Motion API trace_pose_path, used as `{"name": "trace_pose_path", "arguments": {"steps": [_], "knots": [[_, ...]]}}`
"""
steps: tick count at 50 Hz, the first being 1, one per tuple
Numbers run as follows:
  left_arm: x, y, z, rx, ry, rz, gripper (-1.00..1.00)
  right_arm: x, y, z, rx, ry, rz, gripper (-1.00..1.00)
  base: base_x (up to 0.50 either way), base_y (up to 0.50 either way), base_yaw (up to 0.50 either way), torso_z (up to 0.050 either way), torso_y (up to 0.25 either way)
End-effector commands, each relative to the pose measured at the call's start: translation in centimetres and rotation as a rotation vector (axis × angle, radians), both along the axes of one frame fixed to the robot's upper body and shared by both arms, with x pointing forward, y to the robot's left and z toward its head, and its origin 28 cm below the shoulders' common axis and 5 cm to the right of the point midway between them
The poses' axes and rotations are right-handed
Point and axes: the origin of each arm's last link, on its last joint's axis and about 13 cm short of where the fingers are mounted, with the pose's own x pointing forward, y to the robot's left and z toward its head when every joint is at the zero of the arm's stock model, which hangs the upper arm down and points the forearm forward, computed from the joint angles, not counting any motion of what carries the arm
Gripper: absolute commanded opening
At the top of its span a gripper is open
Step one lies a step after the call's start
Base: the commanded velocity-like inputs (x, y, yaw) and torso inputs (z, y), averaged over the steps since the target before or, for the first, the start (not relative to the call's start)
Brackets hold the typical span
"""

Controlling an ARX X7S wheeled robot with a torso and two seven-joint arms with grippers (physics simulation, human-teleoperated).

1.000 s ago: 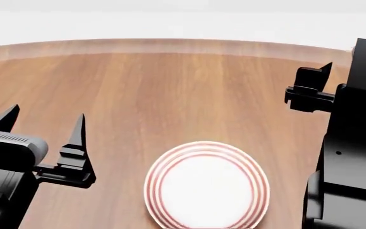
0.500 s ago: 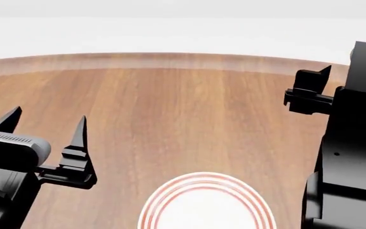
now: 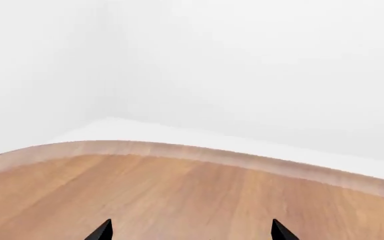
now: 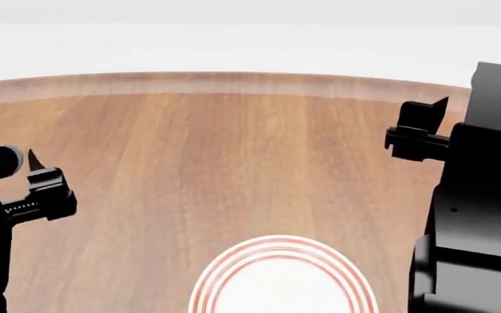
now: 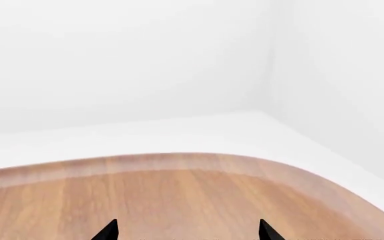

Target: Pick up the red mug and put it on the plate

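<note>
Wooden round table [image 4: 233,163] fills every view; only the head view shows the round white plate with red rings [image 4: 281,280], between both grippers. Left gripper [image 3: 190,234] and right gripper [image 5: 186,232] gape empty. No red mug visible

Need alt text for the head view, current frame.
A round white plate with red rings, cut off by the bottom edge, lies on a wooden table between two black robot arms. The left gripper shows at the left edge, the right gripper at the right. No mug is in view.
</note>
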Motion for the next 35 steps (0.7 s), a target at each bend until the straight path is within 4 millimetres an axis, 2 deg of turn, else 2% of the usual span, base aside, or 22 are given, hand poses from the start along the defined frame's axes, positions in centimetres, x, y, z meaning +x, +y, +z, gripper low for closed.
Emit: {"name": "trace_pose_path", "arguments": {"steps": [1,4,23,35], "knots": [[1.4,0.5,-0.4,-0.056,0.050,0.326,1.00,0.3,0.0,-0.6,0.004,0.018,-0.001,1.00,0.00,0.00,0.00,0.000,0.000],[1.6,0.5,-0.4,-0.057,0.044,0.404,1.00,0.3,0.0,-0.7,0.006,0.020,-0.003,1.00,0.00,0.00,0.00,0.000,0.000],[1.8,0.6,-1.0,-0.050,0.079,0.362,1.00,0.7,0.1,-1.2,0.016,0.039,0.002,1.00,0.00,0.00,0.00,0.000,0.000],[2.6,0.9,-3.6,-0.085,0.220,0.299,1.00,1.0,0.3,-1.8,0.015,0.056,0.007,1.00,0.00,0.00,0.00,0.000,0.000]]}}
